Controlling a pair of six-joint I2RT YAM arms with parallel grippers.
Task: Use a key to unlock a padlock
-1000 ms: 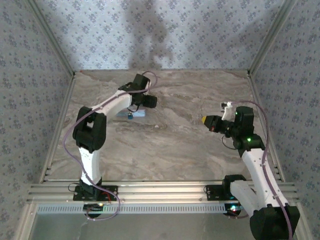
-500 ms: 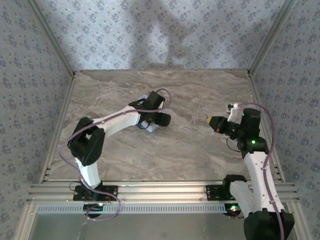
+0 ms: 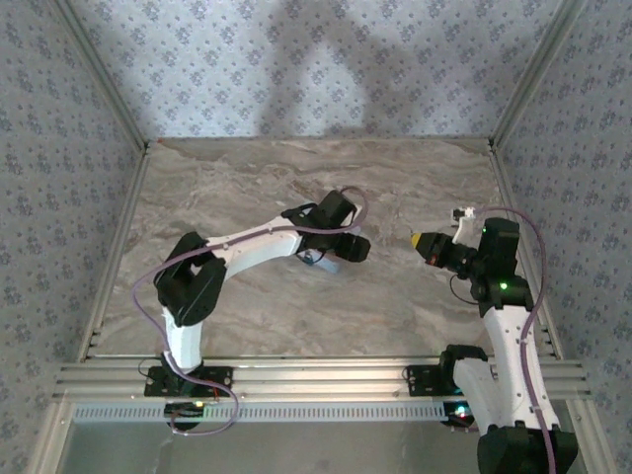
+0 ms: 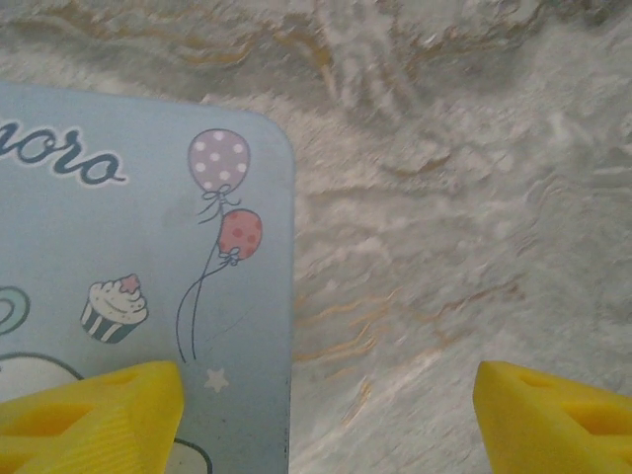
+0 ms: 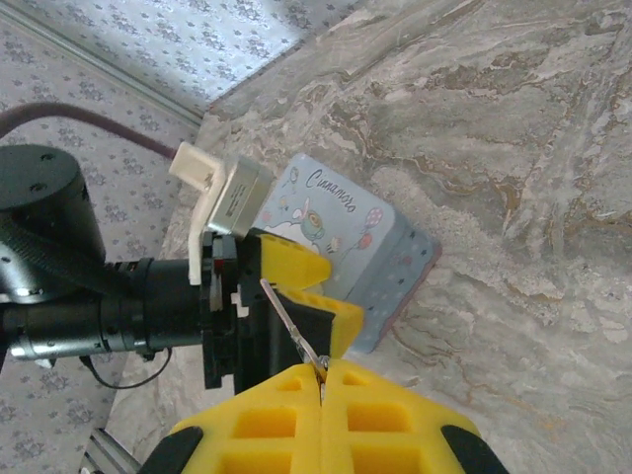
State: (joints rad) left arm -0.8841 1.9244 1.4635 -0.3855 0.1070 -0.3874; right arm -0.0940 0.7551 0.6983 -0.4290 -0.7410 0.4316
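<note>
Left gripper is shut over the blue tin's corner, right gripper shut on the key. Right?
Not quite: the left gripper is open. The left wrist view shows its yellow fingers set wide apart, with the blue tin corner and bare table between them. The right gripper is shut on the key, as you said.

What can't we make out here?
Blue box: left wrist view, cut by left and bottom edges; top view, mostly under the left arm.
Key: right wrist view, head buried in the shut right end effector; teeth too small.
Left end effector touching box or not: its finger covers that, left wrist view.
</note>
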